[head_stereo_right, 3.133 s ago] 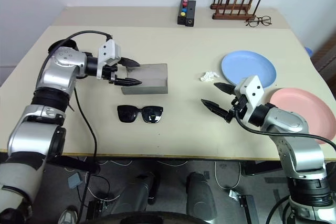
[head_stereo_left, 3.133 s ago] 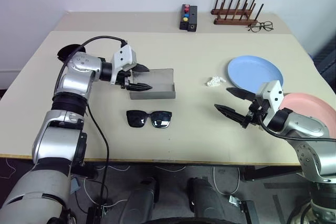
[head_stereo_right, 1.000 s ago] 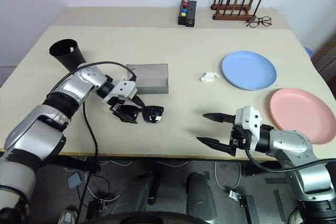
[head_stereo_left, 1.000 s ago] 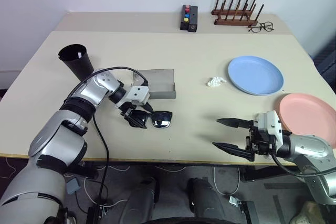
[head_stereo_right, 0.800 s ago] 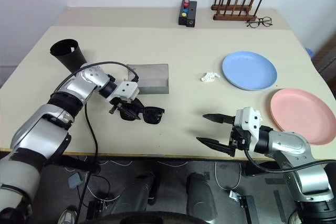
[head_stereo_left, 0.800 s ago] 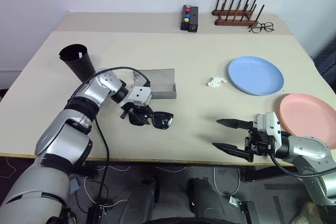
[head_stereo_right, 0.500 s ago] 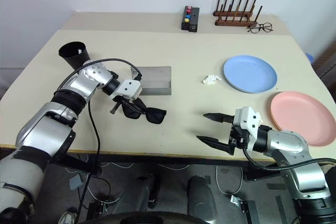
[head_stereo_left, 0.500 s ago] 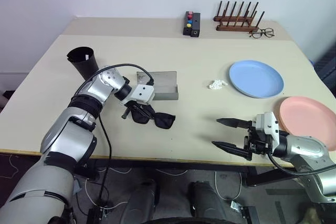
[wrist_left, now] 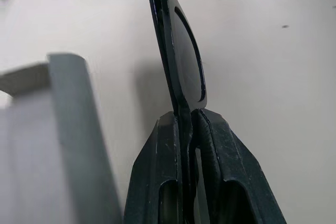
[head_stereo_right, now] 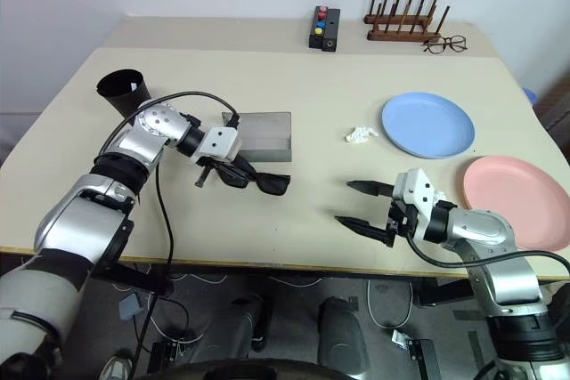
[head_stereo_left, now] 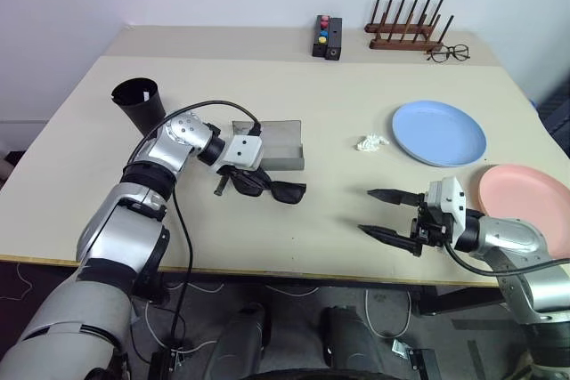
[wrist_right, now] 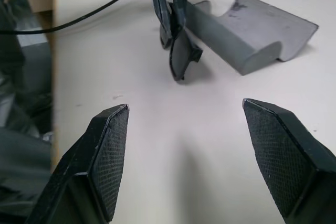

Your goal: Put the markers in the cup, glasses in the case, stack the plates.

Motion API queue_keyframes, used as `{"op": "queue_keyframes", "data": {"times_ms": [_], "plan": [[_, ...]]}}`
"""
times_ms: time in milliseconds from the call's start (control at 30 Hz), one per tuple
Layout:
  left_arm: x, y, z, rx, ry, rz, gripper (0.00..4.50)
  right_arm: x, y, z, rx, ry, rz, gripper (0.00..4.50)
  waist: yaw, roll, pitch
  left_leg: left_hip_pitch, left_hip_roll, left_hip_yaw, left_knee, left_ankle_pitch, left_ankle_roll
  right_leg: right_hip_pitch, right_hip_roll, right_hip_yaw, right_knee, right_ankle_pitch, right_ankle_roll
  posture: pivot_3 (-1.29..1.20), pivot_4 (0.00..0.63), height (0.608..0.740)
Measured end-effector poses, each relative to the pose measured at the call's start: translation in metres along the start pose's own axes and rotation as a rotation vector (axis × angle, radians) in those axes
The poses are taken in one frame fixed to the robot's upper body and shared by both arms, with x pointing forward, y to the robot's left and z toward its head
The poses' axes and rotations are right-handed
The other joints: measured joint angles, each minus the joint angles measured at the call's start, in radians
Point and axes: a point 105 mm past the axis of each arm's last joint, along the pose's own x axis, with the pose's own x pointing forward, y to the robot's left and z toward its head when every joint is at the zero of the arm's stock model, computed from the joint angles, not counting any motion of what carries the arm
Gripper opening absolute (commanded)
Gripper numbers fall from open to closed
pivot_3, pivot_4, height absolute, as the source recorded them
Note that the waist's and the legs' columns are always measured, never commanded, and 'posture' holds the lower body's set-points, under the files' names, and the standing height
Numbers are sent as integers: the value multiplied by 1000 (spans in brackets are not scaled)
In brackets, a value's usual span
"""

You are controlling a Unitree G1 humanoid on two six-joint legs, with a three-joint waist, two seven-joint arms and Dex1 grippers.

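My left gripper (head_stereo_left: 233,175) is shut on one end of the black glasses (head_stereo_left: 274,190), which hang tilted just in front of the grey case (head_stereo_left: 272,143); the free lens is close to the table. In the left wrist view the fingers (wrist_left: 164,182) pinch the frame below a dark lens (wrist_left: 185,61). The case lies open. The black cup (head_stereo_left: 138,104) stands at the far left. The light blue plate (head_stereo_left: 439,133) and the pink plate (head_stereo_left: 525,211) lie apart on the right. My right gripper (head_stereo_left: 385,213) hovers open and empty near the front edge.
A black block with red, blue and yellow tops (head_stereo_left: 325,35) stands at the back; whether these are the markers I cannot tell. Beside it are a wooden peg rack (head_stereo_left: 408,31) and thin-rimmed spectacles (head_stereo_left: 450,52). A crumpled white scrap (head_stereo_left: 369,142) lies left of the blue plate.
My left gripper has closed on the glasses, lifted one end and carried them back, toward the case. My right gripper edged toward me, still open. The head camera shifted slightly.
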Motion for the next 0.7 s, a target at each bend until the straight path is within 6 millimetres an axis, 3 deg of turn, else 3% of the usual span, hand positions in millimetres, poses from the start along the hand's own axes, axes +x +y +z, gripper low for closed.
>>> {"op": "queue_keyframes", "data": {"times_ms": [133, 367, 700], "plan": [[-1, 19, 13, -12, -40, 90, 181, 4, -8, 0, -14, 6, -9, 3530, -2, -1, 1, -8, -1, 0, 4, 0, 0, -8, 0, 0, 5, 1, -1, 0, 150, 740], [-31, 61, 24, -53, -11, 324, 181, 14, -16, 3, -36, 4, -4, 3530, -4, -3, 3, -8, -1, 1, 4, 0, 0, -8, 1, 0, 5, -1, 3, 0, 150, 740], [-51, 71, 11, -81, 110, 415, 181, 23, -21, 0, -40, -9, 0, 3530, -4, -4, 3, -8, -1, 1, 4, 0, 0, -8, 1, 0, 5, 0, 2, 0, 150, 740]]}}
